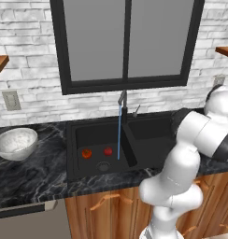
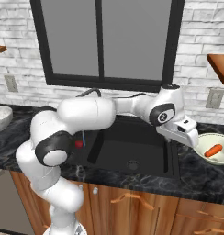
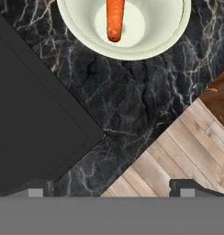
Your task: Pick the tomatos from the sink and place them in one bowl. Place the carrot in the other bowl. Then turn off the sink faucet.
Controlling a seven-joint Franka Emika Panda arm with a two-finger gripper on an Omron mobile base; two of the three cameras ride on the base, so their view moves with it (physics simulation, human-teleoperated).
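Observation:
Two red tomatoes (image 1: 86,153) (image 1: 108,151) lie in the left basin of the black sink (image 1: 148,135); one tomato (image 2: 78,143) peeks out behind my arm. The carrot (image 2: 213,150) (image 3: 114,18) rests inside the cream bowl (image 2: 221,159) (image 3: 164,32) on the counter right of the sink. My gripper (image 2: 191,139) (image 3: 114,190) hovers just left of that bowl, open, its fingertips (image 3: 40,189) wide apart with nothing between them. The mottled grey-white bowl (image 1: 15,142) (image 2: 0,117) stands empty on the left counter. Water (image 1: 118,135) streams from the faucet (image 1: 122,99).
The sink's corner (image 3: 31,119) and dark marbled counter (image 3: 132,101) lie under the hand, with wooden floor (image 3: 187,147) beyond the counter edge. A window (image 1: 125,42) and brick wall rise behind the sink. Wooden shelves (image 2: 219,64) hang at the sides.

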